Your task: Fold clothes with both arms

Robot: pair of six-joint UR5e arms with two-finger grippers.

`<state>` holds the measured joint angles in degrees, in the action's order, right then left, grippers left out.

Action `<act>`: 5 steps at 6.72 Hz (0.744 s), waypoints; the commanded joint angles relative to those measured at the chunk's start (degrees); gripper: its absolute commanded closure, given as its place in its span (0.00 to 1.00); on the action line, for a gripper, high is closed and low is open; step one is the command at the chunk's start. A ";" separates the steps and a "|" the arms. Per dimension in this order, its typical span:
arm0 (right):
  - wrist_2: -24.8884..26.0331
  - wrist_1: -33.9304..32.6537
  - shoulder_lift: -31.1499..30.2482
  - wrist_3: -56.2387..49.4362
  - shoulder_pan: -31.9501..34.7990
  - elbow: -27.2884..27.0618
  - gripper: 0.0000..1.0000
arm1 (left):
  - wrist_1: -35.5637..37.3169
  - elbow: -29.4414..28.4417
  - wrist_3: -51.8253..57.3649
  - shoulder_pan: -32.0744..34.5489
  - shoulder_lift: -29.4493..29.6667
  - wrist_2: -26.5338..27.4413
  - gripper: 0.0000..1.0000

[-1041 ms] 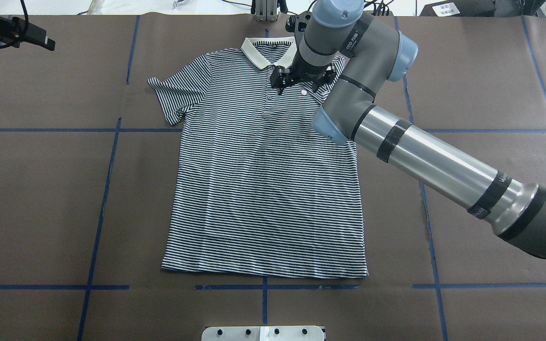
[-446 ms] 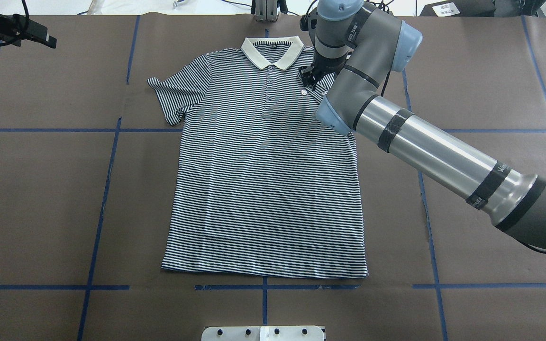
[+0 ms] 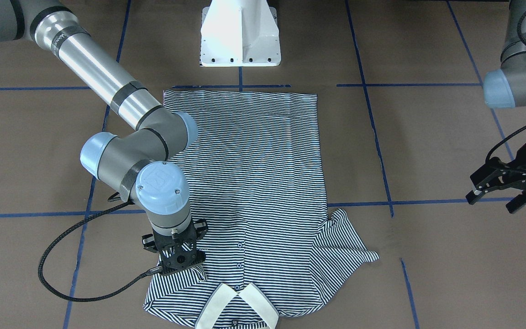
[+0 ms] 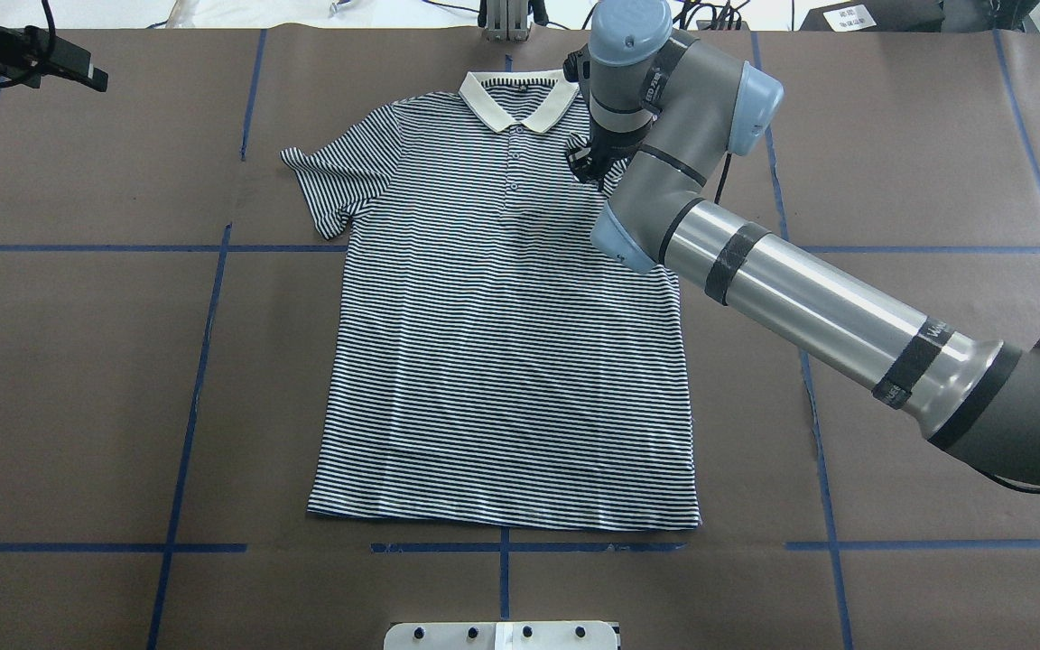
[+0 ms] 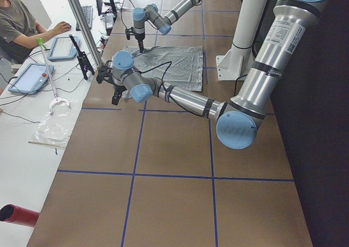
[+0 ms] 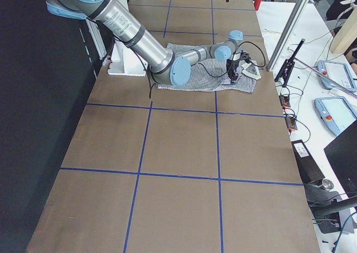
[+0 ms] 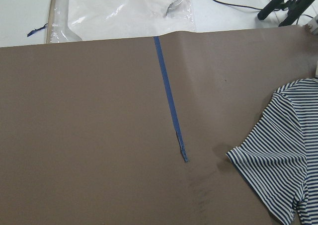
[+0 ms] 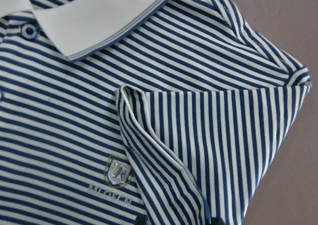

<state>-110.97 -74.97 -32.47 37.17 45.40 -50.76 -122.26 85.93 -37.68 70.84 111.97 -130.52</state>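
Front-facing: polo shirt [image 3: 254, 183] flat on worktop [image 3: 427, 137], collar [image 3: 213, 307] at 6 o'clock, right gripper [image 3: 175, 268] at 7, left gripper [image 3: 496, 195] spread at 3.
Right wrist: its tips spread astride the folded sleeve [image 8: 213, 150]; rising could snag and unfold it.

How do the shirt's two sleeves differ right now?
The left-side sleeve lies spread flat on the table, out from the body. The right-side sleeve is folded in over the chest, beside the patch. The open left gripper hangs off the shirt, away from the left-side sleeve. The open right gripper is just above the right-side sleeve. Both sleeves share navy-and-white stripes.
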 commanded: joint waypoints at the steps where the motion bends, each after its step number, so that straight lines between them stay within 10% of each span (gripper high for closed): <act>1: -0.47 -0.18 -0.13 -0.16 -0.31 0.13 0.57 | 0.00 0.11 -0.11 0.00 0.00 0.00 0.00; 5: -3.72 -0.18 -0.40 0.01 -1.10 -0.65 0.60 | 0.00 0.90 -0.98 0.00 0.00 0.00 0.00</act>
<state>-114.02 -75.15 -32.82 37.10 44.66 -51.19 -122.26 86.50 -38.06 70.84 111.97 -130.52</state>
